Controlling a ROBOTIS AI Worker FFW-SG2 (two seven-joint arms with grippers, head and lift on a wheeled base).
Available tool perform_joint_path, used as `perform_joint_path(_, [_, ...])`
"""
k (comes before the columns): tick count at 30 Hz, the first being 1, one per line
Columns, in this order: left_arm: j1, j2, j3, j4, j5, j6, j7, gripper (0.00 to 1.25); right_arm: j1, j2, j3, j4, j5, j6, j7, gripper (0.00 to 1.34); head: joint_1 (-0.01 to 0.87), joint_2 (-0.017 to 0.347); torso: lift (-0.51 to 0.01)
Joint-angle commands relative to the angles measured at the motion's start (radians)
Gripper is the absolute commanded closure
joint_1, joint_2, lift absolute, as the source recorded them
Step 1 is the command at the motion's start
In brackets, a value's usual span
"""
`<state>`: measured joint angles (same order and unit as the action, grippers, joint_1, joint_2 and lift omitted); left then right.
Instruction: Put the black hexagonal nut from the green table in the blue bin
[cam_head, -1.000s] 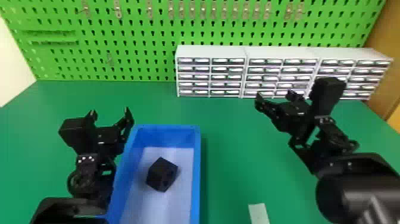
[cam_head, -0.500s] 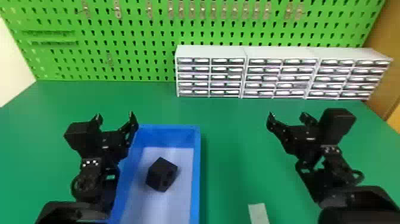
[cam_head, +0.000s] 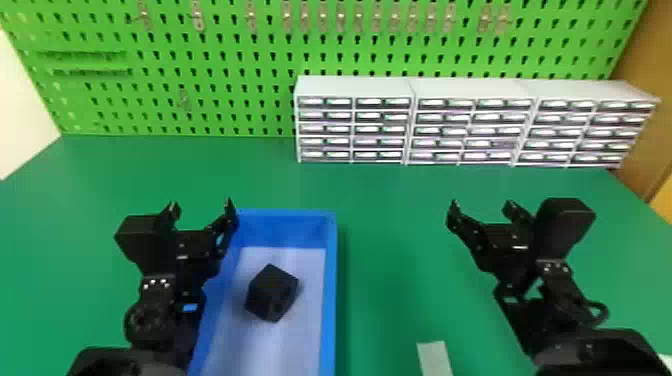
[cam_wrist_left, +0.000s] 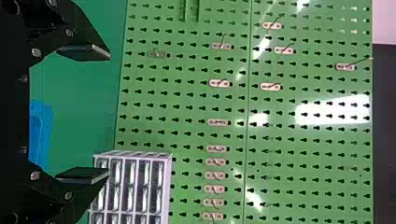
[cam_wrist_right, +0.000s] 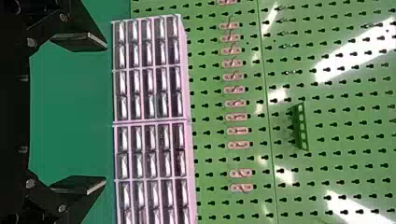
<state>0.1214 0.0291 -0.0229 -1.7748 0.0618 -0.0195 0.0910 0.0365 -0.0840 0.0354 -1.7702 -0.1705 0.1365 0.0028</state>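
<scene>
In the blue bin (cam_head: 328, 300) sits the black hexagonal nut (cam_head: 271, 293). Left hand (cam_head: 201, 204) is by the bin's left side, wide open, empty; right hand (cam_head: 482, 205), well right of it, same.

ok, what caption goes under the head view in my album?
Black nut in the blue bin, left gripper and right gripper open and empty.

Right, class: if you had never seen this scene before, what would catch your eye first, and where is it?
Probably the bright blue bin on the green table, with the black nut lying inside it. Next, perhaps, the two black grippers: the left over the bin's left side, the right above the table to the bin's right. Behind them, white drawer units stand before a green pegboard.
</scene>
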Motion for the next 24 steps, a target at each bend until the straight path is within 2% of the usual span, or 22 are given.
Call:
perform_joint_path(1, [-0.003,0.0,-0.002,0.0,0.0,0.003,-0.005,0.38,-0.006,0.003,0.0,0.0,0.002,0.0,0.0,0.27,0.657,0.057,-0.095])
perform_joint_path(24, [-0.011,0.0,-0.003,-0.003,-0.016,0.006,-0.024,0.38,-0.004,0.003,-0.011,0.0,0.003,-0.002,0.0,0.27,0.657,0.057,-0.095])
